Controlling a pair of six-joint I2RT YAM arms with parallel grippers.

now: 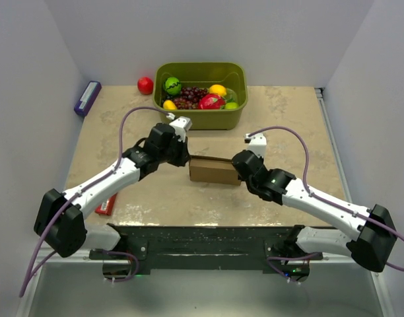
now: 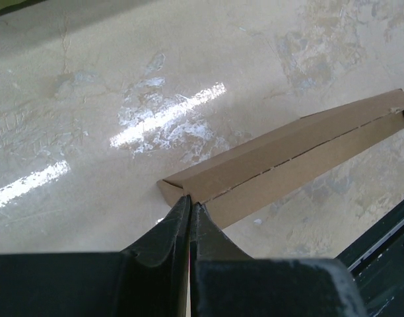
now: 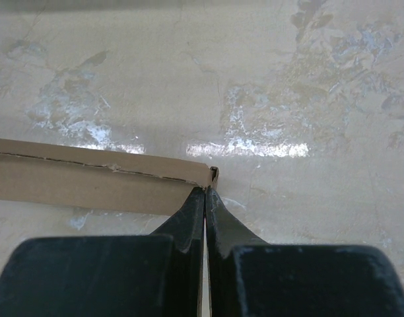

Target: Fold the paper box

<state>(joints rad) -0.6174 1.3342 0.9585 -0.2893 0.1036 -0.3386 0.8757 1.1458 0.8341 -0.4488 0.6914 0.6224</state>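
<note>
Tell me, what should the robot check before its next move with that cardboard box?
1. Is the left gripper pinched shut on one end of the paper box? ok.
2. Is the right gripper pinched shut on the opposite end? ok.
3. Is the box lifted off the table? cannot tell.
4. Is the green tub standing apart, behind the box? ok.
5. Is the red pack well away from the box, beside the left arm? ok.
6. Are the end flaps tucked in? cannot tell.
</note>
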